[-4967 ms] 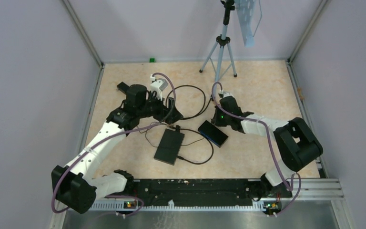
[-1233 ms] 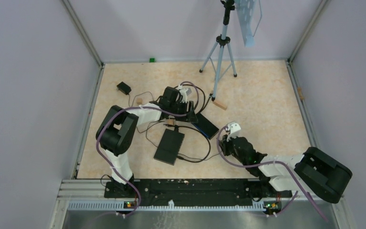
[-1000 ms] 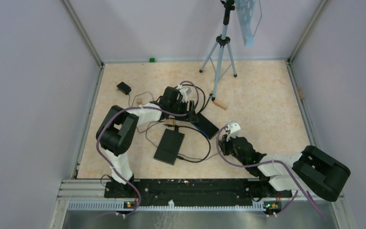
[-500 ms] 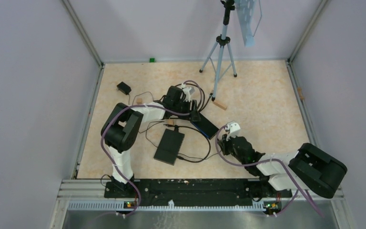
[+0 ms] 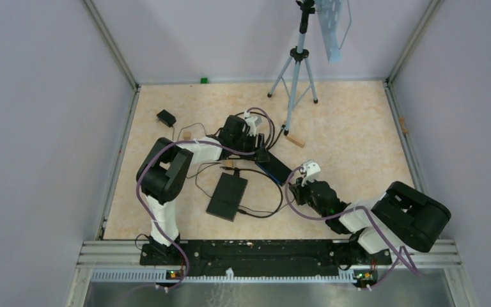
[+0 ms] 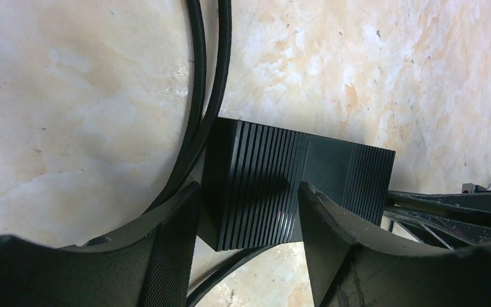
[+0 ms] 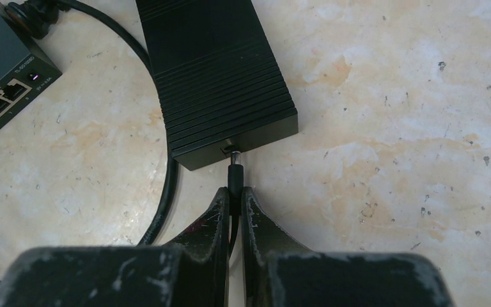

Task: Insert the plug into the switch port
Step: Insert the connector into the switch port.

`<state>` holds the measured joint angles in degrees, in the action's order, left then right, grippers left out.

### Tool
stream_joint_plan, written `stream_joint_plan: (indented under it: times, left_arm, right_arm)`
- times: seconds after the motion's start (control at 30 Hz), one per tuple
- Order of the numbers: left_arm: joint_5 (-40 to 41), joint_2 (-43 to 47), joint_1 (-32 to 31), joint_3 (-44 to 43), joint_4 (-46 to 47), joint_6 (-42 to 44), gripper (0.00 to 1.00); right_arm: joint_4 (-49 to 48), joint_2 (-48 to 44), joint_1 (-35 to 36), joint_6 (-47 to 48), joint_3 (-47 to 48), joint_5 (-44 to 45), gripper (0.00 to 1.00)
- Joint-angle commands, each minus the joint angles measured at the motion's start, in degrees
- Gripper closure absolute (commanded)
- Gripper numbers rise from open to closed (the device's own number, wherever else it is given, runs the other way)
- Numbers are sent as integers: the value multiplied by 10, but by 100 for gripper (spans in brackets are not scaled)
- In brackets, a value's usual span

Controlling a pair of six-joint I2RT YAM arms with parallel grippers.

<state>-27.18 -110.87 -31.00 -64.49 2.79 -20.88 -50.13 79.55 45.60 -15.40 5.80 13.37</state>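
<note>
In the right wrist view, the right gripper (image 7: 233, 194) rises from the bottom centre with its two fingers pressed together on the small black barrel plug (image 7: 234, 171). It pinches the plug low, so the nose sticks out ahead and is free to enter. That nose sits at the small socket in the near end face of the black ribbed plastic switch box (image 7: 217, 77), which fills the upper middle of the frame. It looks aligned and touching or just inside the opening, though how deep it sits cannot be told. The left wrist view shows the left gripper (image 6: 249, 188) with its fingers apart, bracketing one end of the same box at centre frame, probably to brace it against the push of insertion; whether the pads touch it is unclear. Thick black cable (image 6: 204, 77) loops past at upper left. A flat black device with a row of network sockets (image 7: 3, 83) lies in the upper left corner, clear of the plug, on the beige marbled tabletop (image 7: 390, 115).
</note>
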Motion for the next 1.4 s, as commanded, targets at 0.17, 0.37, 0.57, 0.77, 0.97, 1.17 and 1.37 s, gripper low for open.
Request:
stream_joint_plan:
  times: [0.17,0.37,0.57,0.77,0.97,1.17,1.37]
  left_arm:
    - [-5,-11,-4,9,-6,8,37]
    - [0,-14,-5,2,-11,10,36]
    - [5,-14,-4,-3,-17,13,36]
    - [10,-15,-4,-7,-25,21,36]
    - [11,-17,-5,-10,-25,23,36]
    - [11,-17,-4,-7,-25,23,36]
    - [7,-19,-4,-7,-25,24,35]
  right_arm:
    - [-9,17,-4,10,10,-28,100]
    - [-34,4,-4,31,-11,-39,100]
    - [-64,6,-4,41,-22,-45,100]
    - [-67,2,-4,33,-27,-19,100]
    - [-49,11,-4,22,-15,5,100]
    - [-59,18,-4,20,-16,2,100]
    - [-101,32,-4,33,-24,-20,100]
